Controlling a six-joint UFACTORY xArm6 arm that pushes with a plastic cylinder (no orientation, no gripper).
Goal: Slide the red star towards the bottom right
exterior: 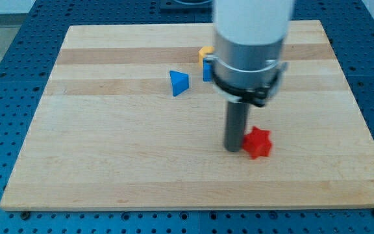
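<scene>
**Tip parked right against the red star**

So here's where I'm at on the remote feed. My tip (233,149) is down on the bench (109,162), and the red star (258,142) sits just to the view's right of it, touching or as good as touching; I can't make out any gap between the rod and the star's near edge. The star is in the lower right part of the board, though well short of the actual bottom-right corner.

About the end effector: it's just a straight dark rod, nothing that opens or closes, and it has hold of nothing. It only leans on the star's left side.

Everything else is up and to the view's left of the tip. The blue triangle (179,82) is well apart from it, sitting alone on bare wood. Further toward the view's top, a yellow block (205,51) and a second blue block (207,69) are tucked next to each other, half hidden behind the arm's white and grey body (250,39), so I can't tell their shapes.

The bench rests on a blue perforated base (12,39).
</scene>
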